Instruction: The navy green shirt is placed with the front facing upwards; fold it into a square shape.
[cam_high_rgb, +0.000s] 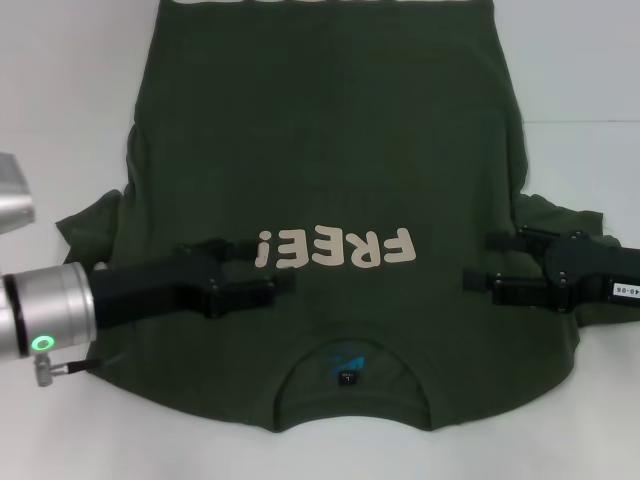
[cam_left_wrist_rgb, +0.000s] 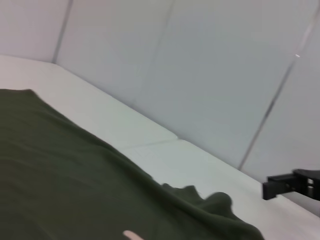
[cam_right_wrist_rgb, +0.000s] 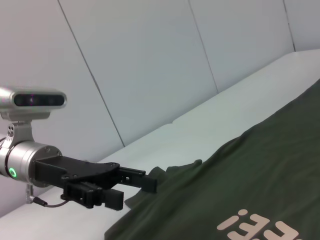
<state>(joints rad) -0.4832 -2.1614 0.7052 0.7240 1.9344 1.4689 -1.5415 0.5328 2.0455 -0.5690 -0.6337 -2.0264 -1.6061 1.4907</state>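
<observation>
The navy green shirt (cam_high_rgb: 330, 150) lies flat on the white table, front up, with its cream "FREE!" lettering (cam_high_rgb: 335, 248) upside down to me and the collar with its blue neck tag (cam_high_rgb: 347, 368) nearest me. My left gripper (cam_high_rgb: 270, 265) is open over the chest just left of the lettering, fingers pointing right. Over the shirt's right side near the sleeve, my right gripper (cam_high_rgb: 477, 260) is open, pointing left. Neither holds cloth. The right wrist view shows the left gripper (cam_right_wrist_rgb: 135, 187) above the shirt (cam_right_wrist_rgb: 250, 190); the left wrist view shows the shirt (cam_left_wrist_rgb: 75, 190) and the far right gripper (cam_left_wrist_rgb: 280, 186).
Both short sleeves lie rumpled beside the body, one at the left (cam_high_rgb: 90, 222) and one at the right (cam_high_rgb: 575, 215). White table (cam_high_rgb: 60, 90) surrounds the shirt, and pale wall panels (cam_right_wrist_rgb: 150, 60) stand behind it. The hem runs out of view at the far edge.
</observation>
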